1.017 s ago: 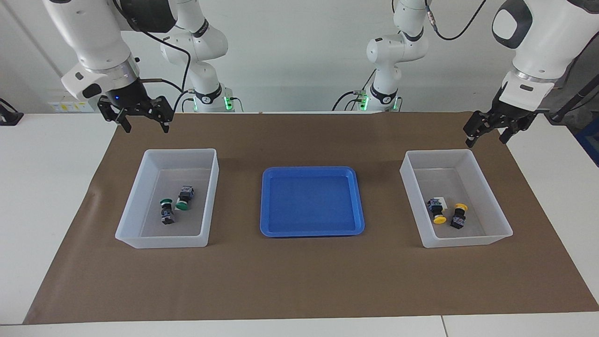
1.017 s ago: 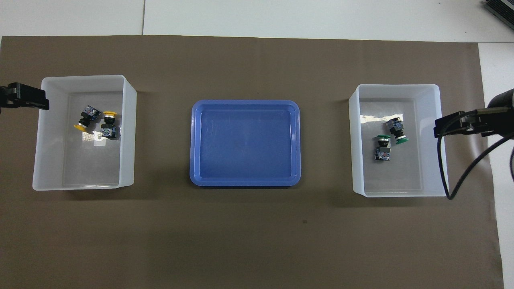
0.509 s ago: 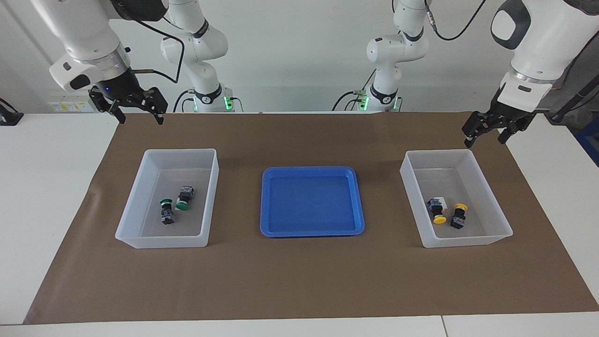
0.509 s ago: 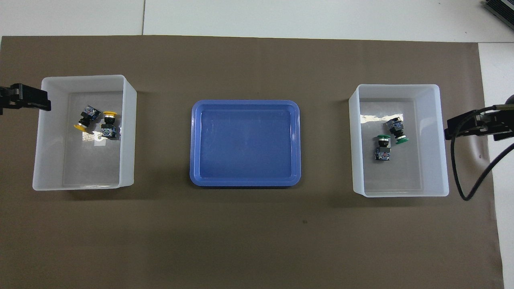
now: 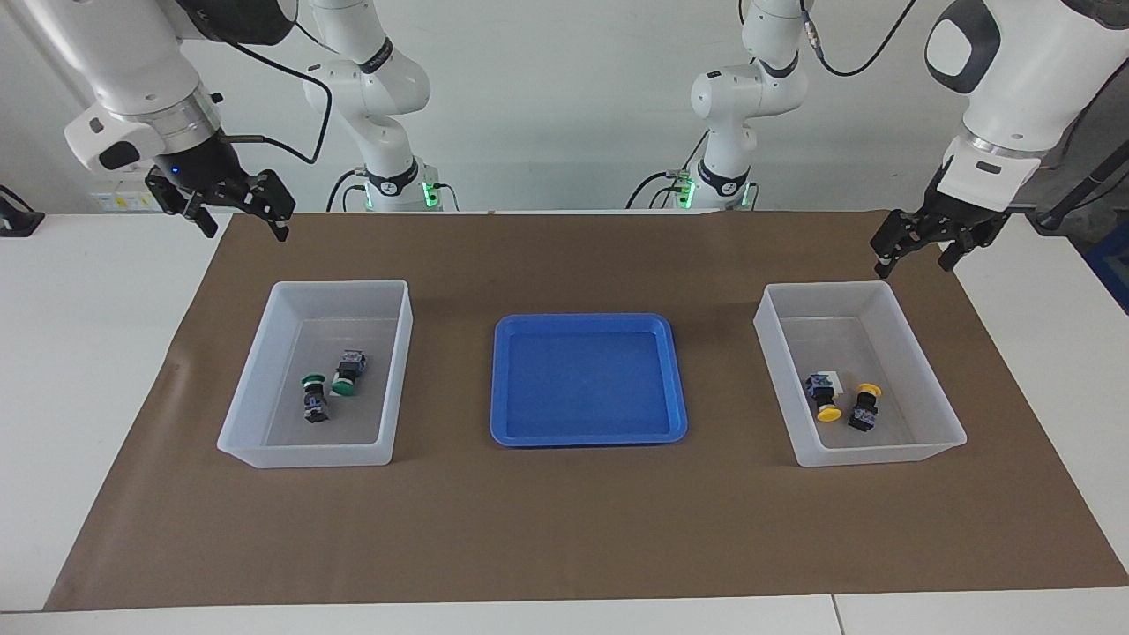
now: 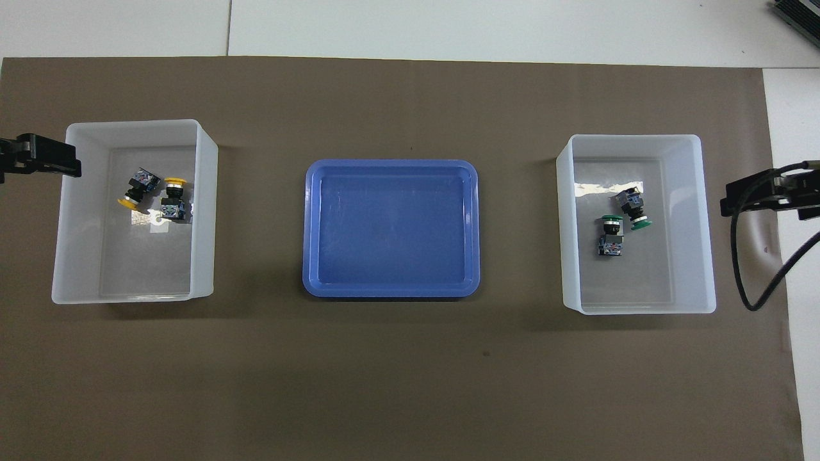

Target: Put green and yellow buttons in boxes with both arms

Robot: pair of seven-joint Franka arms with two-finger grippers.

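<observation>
The two green buttons point(image 5: 328, 388) lie on their sides, close together, in the clear box point(image 5: 265, 451) at the right arm's end of the counter point(image 5: 564, 529). The two yellow buttons point(image 5: 842, 401) lie the same way in the other clear box point(image 5: 926, 454) at the left arm's end. Each colour has its own box, so the sorting looks done.

The blue tray point(image 5: 503, 432) sits in the middle, between the boxes, and has nothing in it. It looks like the spot the buttons came from, where both arms could reach.

In the facing view the right hand point(image 5: 236, 212) hangs in the air at about 11 o'clock from the green box, over the edge of the brown mat point(image 5: 564, 529). Its fingers are spread wide and it holds nothing. The left hand point(image 5: 917, 245) hangs at about 1 o'clock from the yellow box, over the mat's corner. Its fingers are spread too, with nothing in them.

Both hands are up high and off to the sides, likely so they do not bump the boxes. I think there is nothing more to pick up.
</observation>
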